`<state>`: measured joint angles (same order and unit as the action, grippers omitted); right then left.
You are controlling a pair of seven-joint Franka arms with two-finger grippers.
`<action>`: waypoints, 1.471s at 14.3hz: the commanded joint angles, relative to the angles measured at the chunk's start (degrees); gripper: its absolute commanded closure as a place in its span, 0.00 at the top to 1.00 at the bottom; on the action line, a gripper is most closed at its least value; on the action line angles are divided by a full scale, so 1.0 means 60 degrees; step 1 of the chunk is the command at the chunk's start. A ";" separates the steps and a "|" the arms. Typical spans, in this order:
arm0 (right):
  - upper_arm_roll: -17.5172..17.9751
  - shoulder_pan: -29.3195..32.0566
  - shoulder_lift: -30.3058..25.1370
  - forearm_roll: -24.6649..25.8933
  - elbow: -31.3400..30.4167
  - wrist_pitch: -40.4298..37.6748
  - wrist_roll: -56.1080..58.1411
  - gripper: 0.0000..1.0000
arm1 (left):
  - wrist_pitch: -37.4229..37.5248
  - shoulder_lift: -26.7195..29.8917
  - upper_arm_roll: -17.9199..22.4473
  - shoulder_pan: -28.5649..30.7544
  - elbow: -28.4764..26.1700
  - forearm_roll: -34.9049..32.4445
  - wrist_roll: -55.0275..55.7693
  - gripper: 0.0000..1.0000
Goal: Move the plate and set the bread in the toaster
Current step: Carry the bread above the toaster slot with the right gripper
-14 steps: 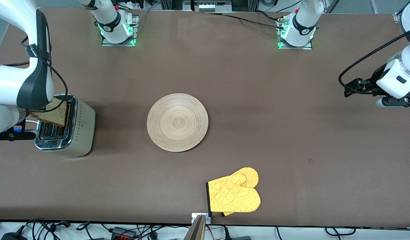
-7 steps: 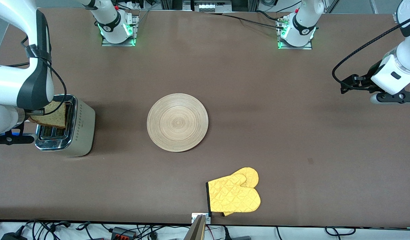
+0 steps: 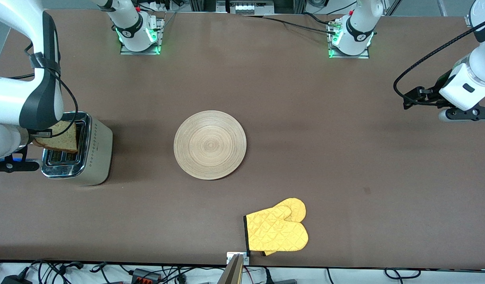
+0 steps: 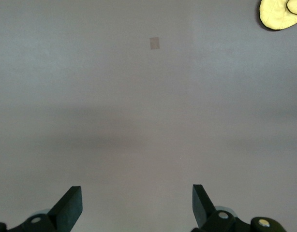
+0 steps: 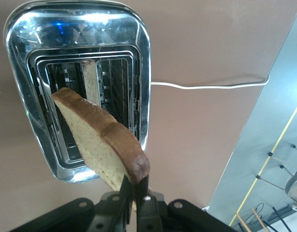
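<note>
right gripper sits at the far left edge of the front frame, over the toaster, jaws pinched narrow on the crust edge of the bread slice. in the right wrist view the bread hangs tilted, its low corner dipping toward a slot of the toaster; can't tell if it's touching the slot wires. chrome top reflects the slice. white cord runs off from the toaster across the table.

toaster stands at mid-left of the front frame, toward the right arm's end of the table. the round wood plate lies flat at frame centre w/ nothing on it, well apart from the toaster. yellow quilted oven mitt lies lower centre of the frame, nearer the front camera than the plate, close to the table edge.

left gripper is at the right edge of the front frame, up over bare table toward the left arm's end, waiting. left wrist view shows its jaws wide apart, holding nothing, w/ only brown tabletop under them & the mitt in the upper right corner of that frame.
</note>
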<state>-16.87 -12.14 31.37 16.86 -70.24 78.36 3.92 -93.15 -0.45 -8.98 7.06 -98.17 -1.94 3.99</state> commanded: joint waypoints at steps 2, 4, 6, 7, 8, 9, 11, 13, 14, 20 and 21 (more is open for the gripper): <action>-0.0117 -0.0042 0.0046 -0.0026 0.0193 -0.0316 -0.0505 0.00 | -0.0191 0.0134 0.0047 -0.0006 -0.0220 -0.0131 0.0140 1.00; -0.0117 0.0031 0.0031 -0.0274 0.0193 -0.0302 -0.0639 0.00 | -0.0207 0.0075 0.0032 -0.0005 -0.0148 -0.0131 0.0184 1.00; -0.0074 0.0031 0.0046 -0.0392 0.0193 -0.0316 -0.0639 0.00 | -0.0207 0.0060 0.0003 -0.0005 -0.0133 -0.0131 0.0184 1.00; -0.0059 0.0031 0.0031 -0.0479 0.0193 -0.0331 -0.0639 0.00 | -0.0207 0.0060 0.0003 0.0009 -0.0133 -0.0131 0.0184 1.00; -0.0044 0.0031 -0.0027 -0.0553 0.0193 -0.0403 -0.0639 0.00 | -0.0207 0.0060 0.0003 0.0024 -0.0133 -0.0131 0.0199 1.00; -0.0015 -0.0041 -0.0144 -0.0568 0.0193 -0.0563 -0.0639 0.00 | -0.0222 0.0060 0.0003 0.0024 -0.0133 -0.0131 0.0199 1.00; -0.0015 -0.0100 -0.0159 -0.0568 0.0193 -0.0784 -0.0624 0.00 | -0.0222 0.0060 -0.0012 0.0024 -0.0133 -0.0131 0.0199 1.00; 0.0029 -0.0115 -0.0159 -0.0539 0.0179 -0.0799 -0.0537 0.00 | -0.0222 0.0060 -0.0012 0.0024 -0.0133 -0.0131 0.0199 1.00; 0.0044 -0.0115 -0.0159 -0.0539 0.0179 -0.0799 -0.0522 0.00 | -0.0222 0.0060 0.0002 0.0039 -0.0133 -0.0131 0.0199 1.00; 0.0058 -0.0027 -0.0086 -0.0495 0.0062 -0.0785 -0.0449 0.00 | -0.0207 0.0046 -0.0012 0.0053 -0.0147 -0.0131 0.0199 1.00; 0.0058 -0.0042 -0.0072 -0.0495 0.0032 -0.0785 -0.0449 0.00 | -0.0207 0.0045 -0.0012 0.0053 -0.0133 -0.0131 0.0199 1.00</action>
<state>-16.90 -12.69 31.07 14.11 -69.93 74.51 0.74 -94.07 -0.49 -8.92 7.35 -98.61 -1.94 4.43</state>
